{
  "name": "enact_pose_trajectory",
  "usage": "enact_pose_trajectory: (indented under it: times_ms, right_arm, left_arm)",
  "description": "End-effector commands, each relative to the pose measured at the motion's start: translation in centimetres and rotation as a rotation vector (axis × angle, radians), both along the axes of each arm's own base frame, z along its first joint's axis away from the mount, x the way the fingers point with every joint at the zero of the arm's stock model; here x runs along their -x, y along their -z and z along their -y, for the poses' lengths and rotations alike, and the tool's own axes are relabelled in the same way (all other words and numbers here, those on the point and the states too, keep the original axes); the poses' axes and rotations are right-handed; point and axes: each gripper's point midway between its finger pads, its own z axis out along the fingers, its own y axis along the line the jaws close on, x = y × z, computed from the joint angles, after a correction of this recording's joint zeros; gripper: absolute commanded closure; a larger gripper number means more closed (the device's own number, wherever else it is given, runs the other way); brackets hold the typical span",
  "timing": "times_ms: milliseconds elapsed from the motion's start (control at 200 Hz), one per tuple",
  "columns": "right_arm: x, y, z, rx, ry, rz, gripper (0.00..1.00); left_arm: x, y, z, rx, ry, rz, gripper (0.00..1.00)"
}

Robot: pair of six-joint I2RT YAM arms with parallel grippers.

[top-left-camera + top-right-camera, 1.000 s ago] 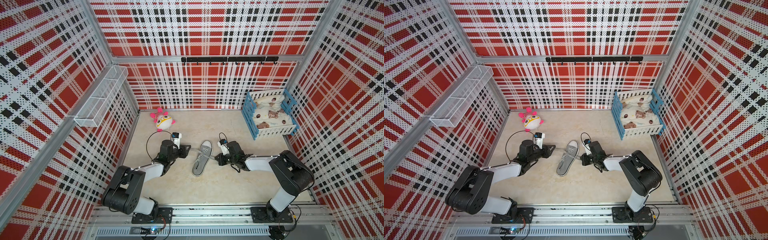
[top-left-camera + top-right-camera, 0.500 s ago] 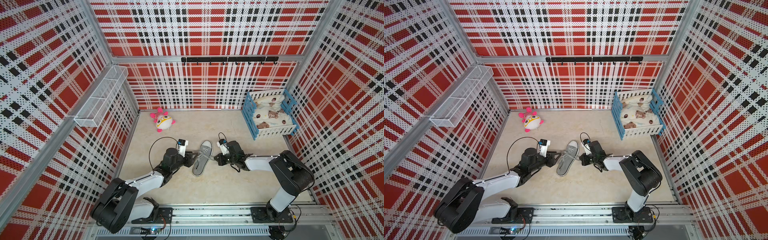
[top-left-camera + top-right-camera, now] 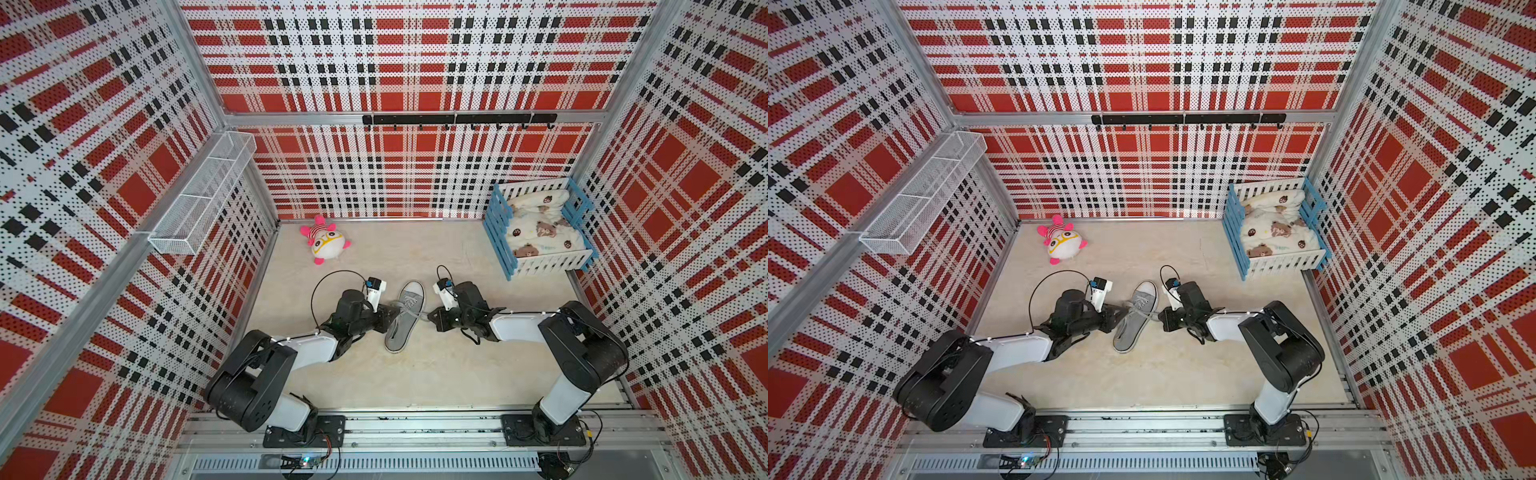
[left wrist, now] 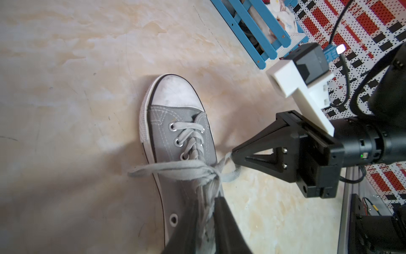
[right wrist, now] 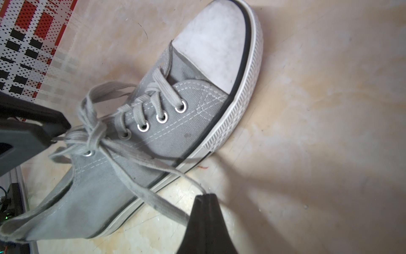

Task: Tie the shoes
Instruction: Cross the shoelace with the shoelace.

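**Top views.** Located the sneaker [image 3: 405,320] flat on the tabletop [image 3: 415,374], between the two arms, toe toward the back wall. Found the left gripper [image 3: 392,312] touching the flank on the robot's left, at the laces [image 3: 410,304]. Found the right gripper [image 3: 429,314] just beside the opposite flank. Noted plush toy [image 3: 326,245] and blue crate [image 3: 495,226] well apart from the work.

**Left wrist.** Observed own fingers [image 4: 224,215] set narrow on a bunch of lace just behind the knot [image 4: 212,173]. Judged no hold yet, though not beyond doubt. Saw right jaws pressed together on a strand end just off the sole edge.

**Right wrist.** Confirmed own tips sealed on one long strand running back to the knot. Confirmed left jaws part open at strands on the far side. Recorded knot as loose, loops slack.

**Recommendation.** Close the left jaws, then pull outward in opposite directions, level with the eyelets, evenly and slowly. Avoid lifting the sneaker or dragging it sideways. Stop once the knot seats on the tongue.
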Motion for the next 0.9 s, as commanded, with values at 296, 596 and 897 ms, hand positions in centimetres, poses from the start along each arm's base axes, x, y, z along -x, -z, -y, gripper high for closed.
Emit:
enact_pose_trajectory:
  times_ms: [296,596,897]
  right_arm:
    - [-0.5,-1.4,-0.1,-0.01,-0.008,0.032,1.0]
    - [-0.7,-1.5,-0.4,-0.015,-0.013,0.033,1.0]
    - [-0.6,-1.4,-0.3,-0.016,-0.015,0.029,1.0]
  left_arm:
    - [0.2,-0.2,0.1,0.019,0.015,-0.001,0.79]
    - [0.1,0.4,-0.4,0.009,-0.001,-0.011,0.79]
    - [0.3,0.9,-0.7,0.023,-0.024,-0.049,0.77]
